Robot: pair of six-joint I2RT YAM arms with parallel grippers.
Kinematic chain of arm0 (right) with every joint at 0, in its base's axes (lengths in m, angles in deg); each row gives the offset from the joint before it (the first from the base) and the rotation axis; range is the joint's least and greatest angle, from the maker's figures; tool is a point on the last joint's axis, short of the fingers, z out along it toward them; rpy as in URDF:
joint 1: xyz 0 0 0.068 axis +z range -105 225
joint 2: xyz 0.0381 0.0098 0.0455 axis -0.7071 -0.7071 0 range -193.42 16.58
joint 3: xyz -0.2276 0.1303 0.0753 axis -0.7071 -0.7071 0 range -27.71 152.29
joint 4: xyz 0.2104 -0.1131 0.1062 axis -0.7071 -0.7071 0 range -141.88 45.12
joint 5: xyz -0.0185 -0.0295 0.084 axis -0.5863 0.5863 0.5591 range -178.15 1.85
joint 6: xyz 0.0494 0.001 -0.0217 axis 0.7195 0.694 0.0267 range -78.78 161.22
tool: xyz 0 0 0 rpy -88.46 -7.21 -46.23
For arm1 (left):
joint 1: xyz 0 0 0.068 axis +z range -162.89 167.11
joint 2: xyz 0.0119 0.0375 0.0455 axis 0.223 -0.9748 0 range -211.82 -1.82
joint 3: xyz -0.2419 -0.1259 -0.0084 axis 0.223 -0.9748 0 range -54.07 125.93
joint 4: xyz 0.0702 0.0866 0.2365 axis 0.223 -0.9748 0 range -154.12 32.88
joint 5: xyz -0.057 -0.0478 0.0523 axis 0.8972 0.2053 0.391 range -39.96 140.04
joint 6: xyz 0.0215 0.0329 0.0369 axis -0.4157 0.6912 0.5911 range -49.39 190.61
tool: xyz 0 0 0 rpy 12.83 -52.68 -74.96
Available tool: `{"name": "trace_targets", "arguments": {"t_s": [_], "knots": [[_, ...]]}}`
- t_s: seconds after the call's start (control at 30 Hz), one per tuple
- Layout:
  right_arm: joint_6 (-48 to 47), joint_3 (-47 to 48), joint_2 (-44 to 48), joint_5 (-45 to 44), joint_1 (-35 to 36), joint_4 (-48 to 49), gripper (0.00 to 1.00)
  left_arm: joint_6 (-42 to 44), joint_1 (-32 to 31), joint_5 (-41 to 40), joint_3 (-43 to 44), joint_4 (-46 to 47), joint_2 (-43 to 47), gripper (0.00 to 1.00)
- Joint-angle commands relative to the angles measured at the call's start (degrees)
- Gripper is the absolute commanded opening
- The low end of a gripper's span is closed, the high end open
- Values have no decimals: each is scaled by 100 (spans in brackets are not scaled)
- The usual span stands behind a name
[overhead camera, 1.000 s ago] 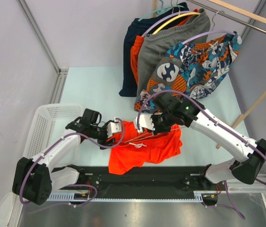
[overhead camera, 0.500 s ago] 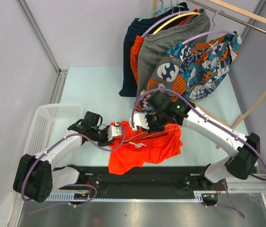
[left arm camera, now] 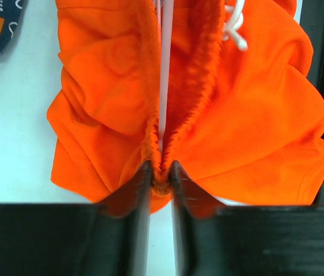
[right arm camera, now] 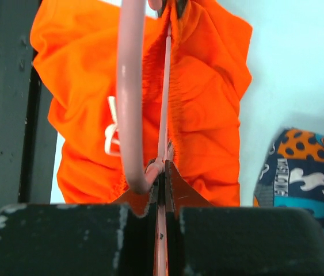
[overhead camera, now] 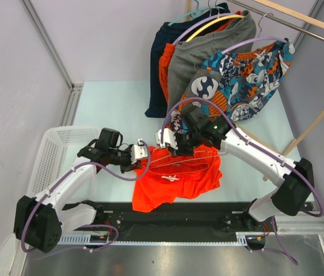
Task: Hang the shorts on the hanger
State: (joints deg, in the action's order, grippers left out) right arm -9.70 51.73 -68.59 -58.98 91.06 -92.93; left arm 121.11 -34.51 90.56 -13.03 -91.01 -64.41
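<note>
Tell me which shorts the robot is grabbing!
Start at the pale table, near its front edge. There, between the left gripper and the right gripper, the shorts lie crumpled, with the hanger poked into their waistband. They are plain bright orange-red with a white drawstring, unlike the patterned shorts and the grey shorts hanging behind.

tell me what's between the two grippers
The bunched bright orange-red fabric shorts, with the thin pale pink wire hanger running along their waistband; both wrist views show it.
</note>
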Motion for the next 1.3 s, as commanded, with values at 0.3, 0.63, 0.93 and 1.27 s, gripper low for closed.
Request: {"name": "trace_targets", "arguments": {"t_s": [0.3, 0.63, 0.93, 1.27], "knots": [[398, -156, 70, 1143, -185, 1131, 0, -111, -43, 124, -96, 225, -7, 48], [767, -359, 202, 1222, -229, 1728, 0, -751, -52, 413, 123, 708, -192, 23], [1075, -596, 369, 1276, -247, 1993, 0, -1183, -61, 572, 71, 989, -307, 31], [1566, -684, 580, 863, -361, 1827, 42, -1104, -17, 352, 89, 875, -368, 0]]}}
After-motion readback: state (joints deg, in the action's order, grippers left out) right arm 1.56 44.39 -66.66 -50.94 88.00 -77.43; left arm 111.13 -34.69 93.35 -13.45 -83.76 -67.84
